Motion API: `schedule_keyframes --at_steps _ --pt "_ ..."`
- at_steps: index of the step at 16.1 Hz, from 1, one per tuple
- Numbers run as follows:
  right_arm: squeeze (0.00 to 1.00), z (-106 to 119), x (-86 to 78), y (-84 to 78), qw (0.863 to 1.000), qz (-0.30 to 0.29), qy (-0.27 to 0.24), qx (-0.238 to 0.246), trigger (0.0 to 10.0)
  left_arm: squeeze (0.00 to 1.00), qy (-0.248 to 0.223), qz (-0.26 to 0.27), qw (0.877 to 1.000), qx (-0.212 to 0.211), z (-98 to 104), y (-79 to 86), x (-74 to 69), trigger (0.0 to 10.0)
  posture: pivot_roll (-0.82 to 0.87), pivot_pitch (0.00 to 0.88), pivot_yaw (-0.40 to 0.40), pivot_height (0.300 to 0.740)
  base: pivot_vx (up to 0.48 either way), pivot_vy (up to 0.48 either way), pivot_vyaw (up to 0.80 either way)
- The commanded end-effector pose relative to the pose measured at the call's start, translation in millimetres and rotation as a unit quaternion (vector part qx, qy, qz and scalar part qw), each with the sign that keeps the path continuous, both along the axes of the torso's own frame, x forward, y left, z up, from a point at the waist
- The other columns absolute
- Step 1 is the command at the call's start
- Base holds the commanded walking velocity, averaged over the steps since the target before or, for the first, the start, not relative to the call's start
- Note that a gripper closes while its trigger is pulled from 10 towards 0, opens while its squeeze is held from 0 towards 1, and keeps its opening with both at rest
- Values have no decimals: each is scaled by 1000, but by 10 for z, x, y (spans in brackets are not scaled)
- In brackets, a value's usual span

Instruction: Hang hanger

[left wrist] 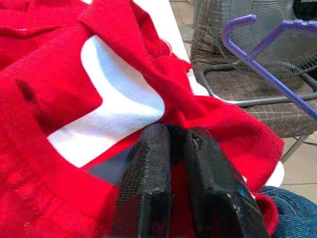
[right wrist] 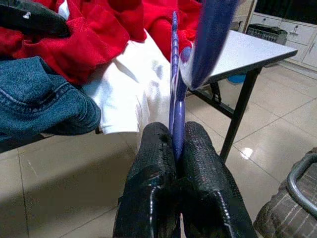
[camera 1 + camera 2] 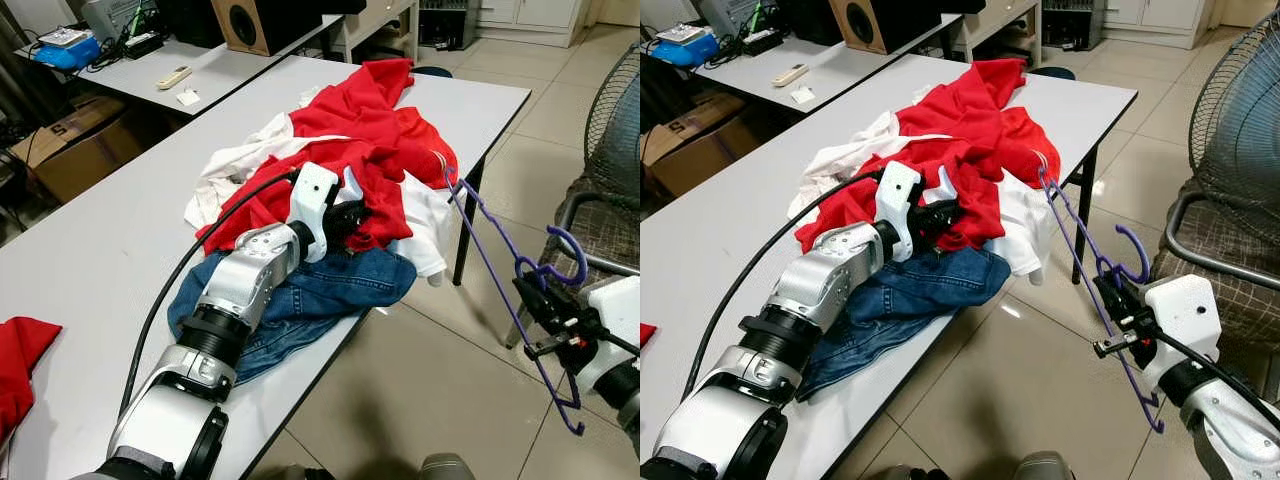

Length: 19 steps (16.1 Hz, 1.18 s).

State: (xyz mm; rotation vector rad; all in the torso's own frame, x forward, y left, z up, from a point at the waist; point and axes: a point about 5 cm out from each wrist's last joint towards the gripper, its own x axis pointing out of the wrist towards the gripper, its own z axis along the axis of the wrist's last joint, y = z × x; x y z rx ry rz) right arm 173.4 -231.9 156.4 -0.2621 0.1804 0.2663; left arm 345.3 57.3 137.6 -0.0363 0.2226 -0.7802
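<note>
Grey table point(image 3: 90, 250) runs from lower left to upper centre. Clothes heap at its right edge: red shirt point(image 3: 375, 125), white cloth point(image 3: 235, 165), jeans point(image 3: 320, 295) overhanging. Red cloth point(image 3: 18, 360) at far lower left.

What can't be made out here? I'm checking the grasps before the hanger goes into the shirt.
- Left end effector: head views, tips buried in the red shirt; how much cloth is pinched is hidden.
- Purple hanger: far end can be made out in front of the shirt's edge; it is outside the cloth.
- Right wrist view: hanger blurred close to the lens.
- Jeans: partly under the left arm.
</note>
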Motion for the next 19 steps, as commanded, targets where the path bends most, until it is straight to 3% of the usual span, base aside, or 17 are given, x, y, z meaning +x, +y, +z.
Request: schedule_keyframes --at_steps 1,10,15,16,18,19 --pt "0 8 8 37 1000 8 0 0 10000 0 -2 12 1000 6 -12 69 19 0 -341 0 205 740 0 0 0" --pt "0 -4 28 60 1000 13 0 -1 10000 0 14 -11 998 -59 25 2 -41 0 -337 0 208 740 0 0 0" --pt "0 -4 43 40 1000 1 -5 0 10000 0 35 13 987 -158 205 67 31 0 -335 0 208 740 0 0 0" --pt "0 -4 48 40 1000 1 -5 0 10000 0 37 16 985 -166 221 69 41 0 -335 0 208 740 0 0 0" --pt "0 -1 53 36 1000 0 -6 0 10000 0 21 13 990 -141 243 54 48 0 -333 0 207 740 0 0 0" --pt "0 2 61 35 1000 -1 -7 0 10000 0 23 -5 993 -116 222 -16 12 9490 -336 0 207 740 0 0 0"
